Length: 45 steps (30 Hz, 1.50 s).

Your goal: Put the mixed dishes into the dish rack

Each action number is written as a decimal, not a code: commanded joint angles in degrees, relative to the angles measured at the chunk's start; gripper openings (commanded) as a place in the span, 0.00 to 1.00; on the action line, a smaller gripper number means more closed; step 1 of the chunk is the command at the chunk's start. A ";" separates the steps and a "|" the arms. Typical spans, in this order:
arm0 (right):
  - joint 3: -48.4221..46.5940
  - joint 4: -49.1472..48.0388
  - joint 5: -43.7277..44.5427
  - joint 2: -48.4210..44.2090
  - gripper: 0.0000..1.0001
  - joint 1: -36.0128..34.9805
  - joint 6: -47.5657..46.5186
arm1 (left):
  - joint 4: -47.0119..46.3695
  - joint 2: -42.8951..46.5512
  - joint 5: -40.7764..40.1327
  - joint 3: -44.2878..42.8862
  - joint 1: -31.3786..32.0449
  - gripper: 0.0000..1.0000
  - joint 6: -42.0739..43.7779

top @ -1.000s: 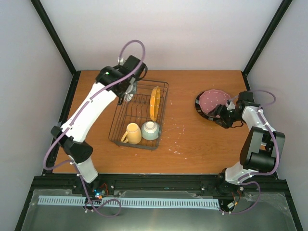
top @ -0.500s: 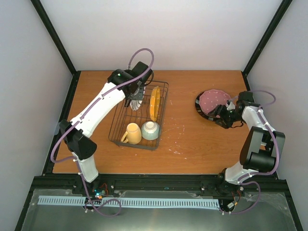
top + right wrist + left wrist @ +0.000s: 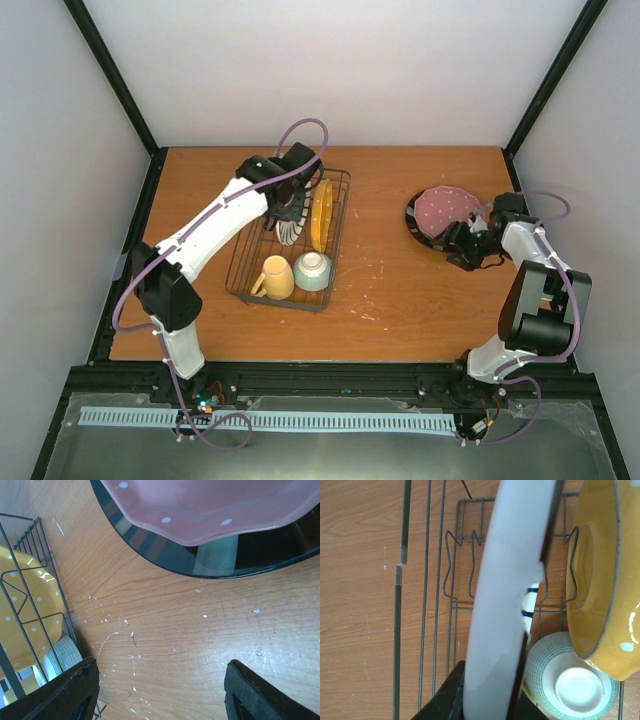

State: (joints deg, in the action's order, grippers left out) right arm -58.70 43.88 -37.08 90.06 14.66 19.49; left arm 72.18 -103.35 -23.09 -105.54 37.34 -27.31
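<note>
Left gripper point(image 3: 487, 707) is pinching a round black-and-white striped plate point(image 3: 505, 590) on edge, thin dark wire dish rack point(image 3: 400, 605) lying below the fingers. Right gripper point(image 3: 160, 690) is hovering spread, round pink dotted plate point(image 3: 210, 505) sitting ahead of the fingers.

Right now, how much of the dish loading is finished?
Done: the yellow mug, mint bowl and orange plate sit in the dish rack. In hand: the left gripper is shut on the striped plate, held on edge over the rack beside the orange one. Left: the pink plate lies on the dark-rimmed plate on the table, with the right gripper open beside them.
</note>
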 commanded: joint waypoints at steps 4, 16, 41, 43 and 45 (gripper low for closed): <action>0.49 0.65 0.42 0.27 0.67 -0.42 -1.10 | -7.17 -1.81 -0.79 1.35 0.10 0.01 1.83; -0.35 1.43 0.95 0.81 0.67 -0.42 -1.82 | -10.68 -8.62 -0.10 -0.42 0.36 0.10 4.29; -1.64 0.24 2.34 1.10 0.67 -0.42 0.14 | -0.89 -8.85 -16.98 -25.00 2.38 1.00 2.48; -2.02 0.40 3.30 0.88 0.67 -0.42 0.48 | -1.77 -6.38 -18.19 -25.38 2.36 1.00 2.31; -2.39 0.50 4.79 0.48 0.67 -0.32 1.20 | -3.24 -3.83 -18.99 -24.09 2.29 1.00 2.29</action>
State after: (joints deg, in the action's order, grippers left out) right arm -59.16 44.75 -35.09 90.59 14.57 19.35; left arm 68.84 -113.10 -37.15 -128.09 39.31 -24.49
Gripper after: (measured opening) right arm 0.671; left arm 0.997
